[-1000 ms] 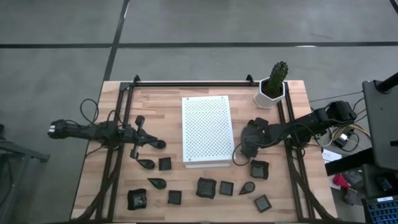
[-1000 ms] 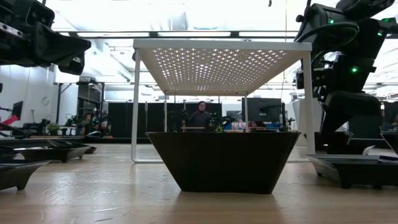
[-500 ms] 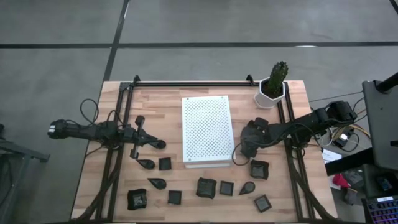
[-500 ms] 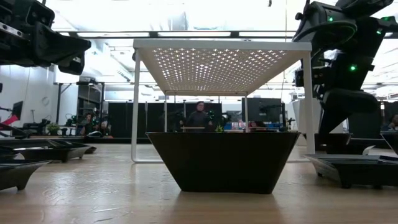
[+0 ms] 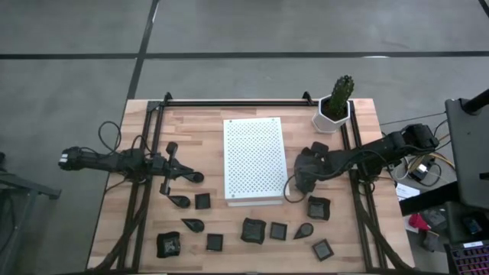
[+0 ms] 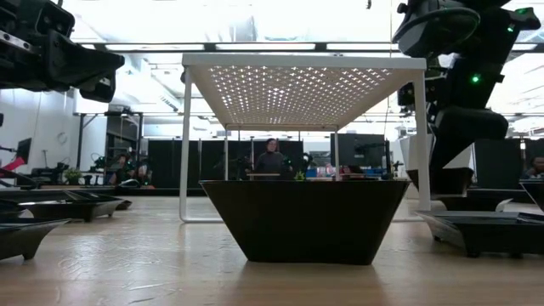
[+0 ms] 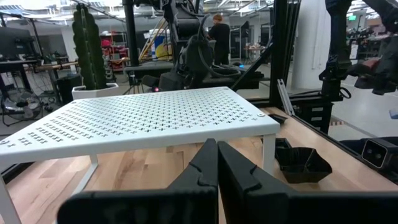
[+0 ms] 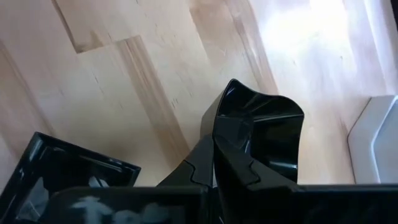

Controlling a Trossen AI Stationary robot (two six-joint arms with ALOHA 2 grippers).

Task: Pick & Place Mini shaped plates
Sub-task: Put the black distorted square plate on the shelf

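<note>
Right end effector (image 5: 299,183): just right of the white board (image 5: 253,160), fingers clamped on a small dark plate (image 8: 258,140), held above the tabletop (image 5: 206,122). Left end effector (image 5: 195,176): left of the board, fingers together, empty. Other plates (image 5: 254,230): scattered along the tabletop's near edge. Cactus pot (image 5: 333,113): far right corner.

No legible text, label, brand, number or sign in any view. White perforated board (image 5: 253,160): plain hole pattern, no markings. Mini shaped plates (image 5: 254,231): bare dark surfaces, nothing printed. White hexagonal cactus pot (image 5: 332,113): unmarked. Background screens and equipment in the low and left wrist views: too small to read.
</note>
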